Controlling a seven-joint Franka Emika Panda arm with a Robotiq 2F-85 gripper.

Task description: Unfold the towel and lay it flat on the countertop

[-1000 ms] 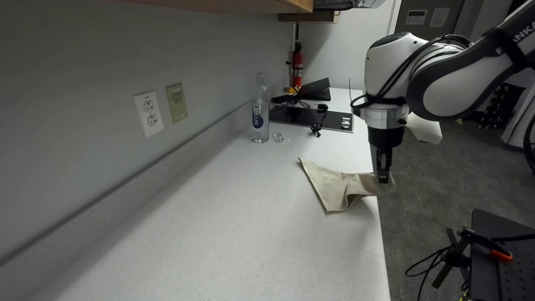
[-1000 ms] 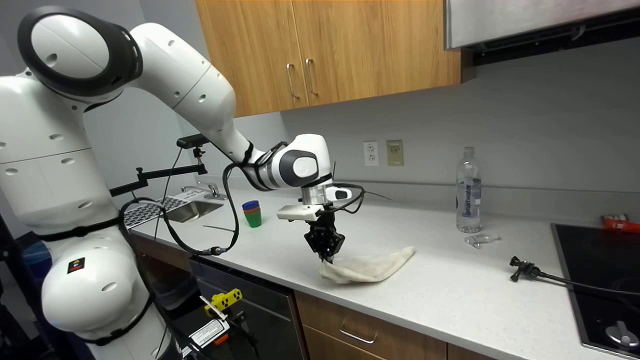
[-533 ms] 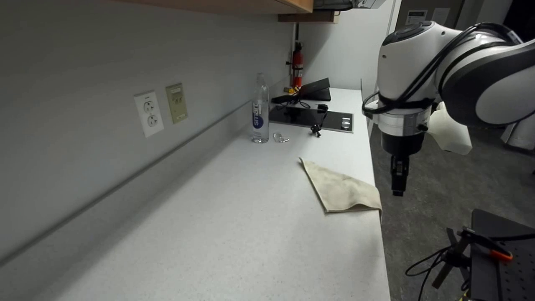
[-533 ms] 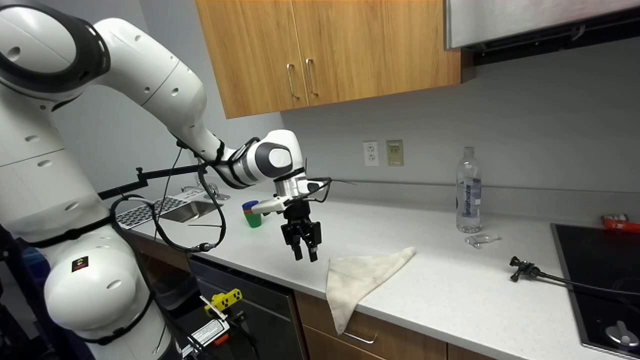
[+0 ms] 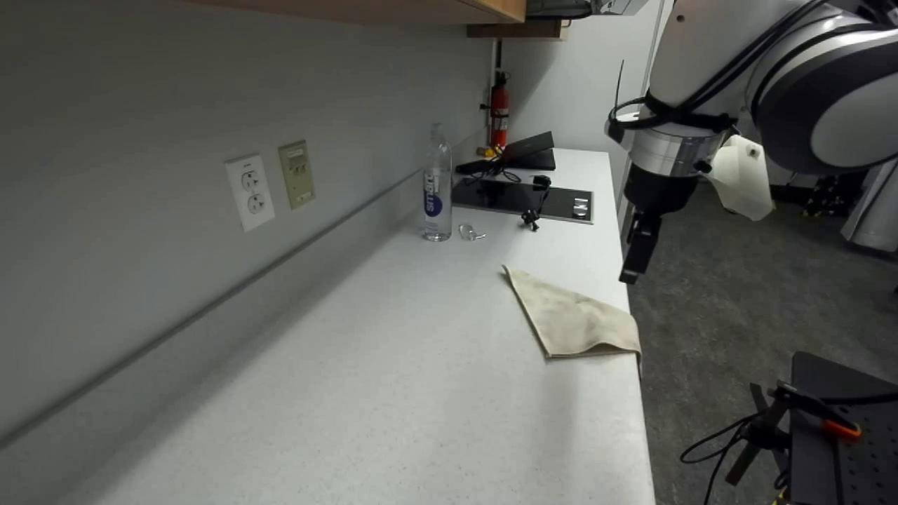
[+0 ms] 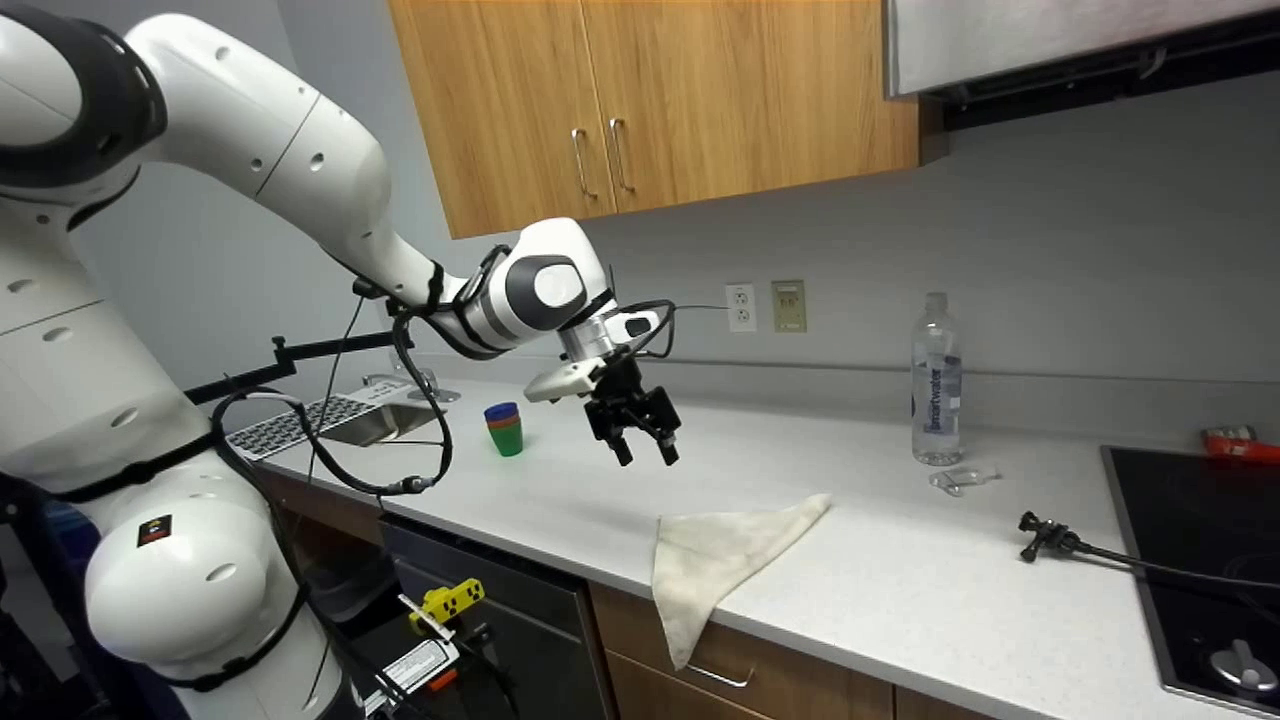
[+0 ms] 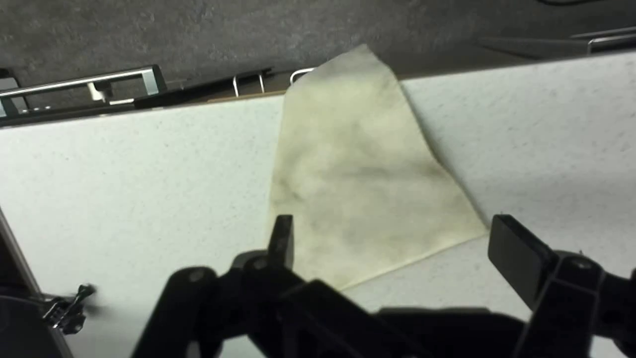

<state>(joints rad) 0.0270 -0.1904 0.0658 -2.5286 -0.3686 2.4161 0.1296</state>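
The spread gripper (image 7: 391, 233) hides one corner of the towel (image 7: 357, 189) in the wrist view, and another droops past the edge over part of a handle (image 6: 718, 678), the rest, thin blotchy beige cloth, lying on the speckled white worktop (image 7: 164, 199).

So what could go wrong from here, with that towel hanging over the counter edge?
One corner of the towel droops past the front edge of the countertop, so a tug that way might drag the rest off. That corner hangs by a drawer handle, so the open gripper, if it reaches down there, could bump or snag on the drawer handle.
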